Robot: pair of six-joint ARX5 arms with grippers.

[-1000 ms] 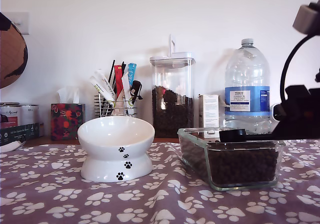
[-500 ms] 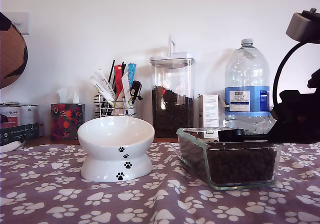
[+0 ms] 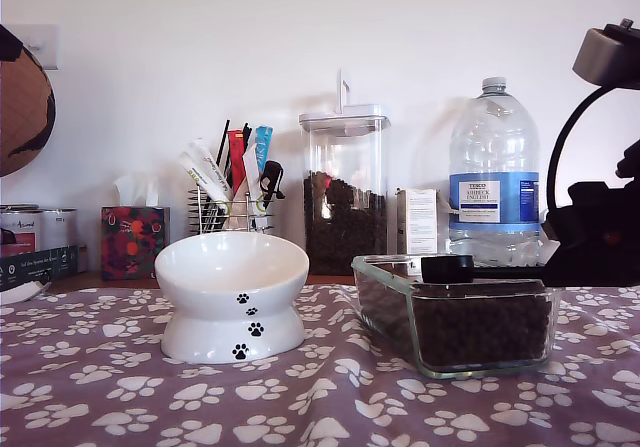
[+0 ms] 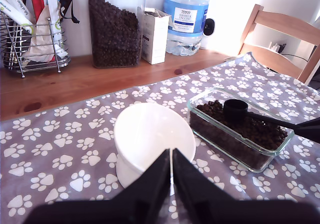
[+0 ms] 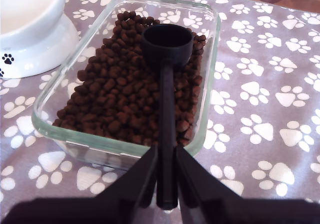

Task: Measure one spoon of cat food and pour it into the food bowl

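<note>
over the cat food [image 5: 120, 98] | my second end effector [image 5: 165, 184] grips the spoon [image 5: 167, 43] | cup seemingly empty

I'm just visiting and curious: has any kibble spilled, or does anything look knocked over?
Nothing stands out. The kibble sits inside the glass dish, none lies on the cloth, and the white bowl stands upright and empty.
</note>
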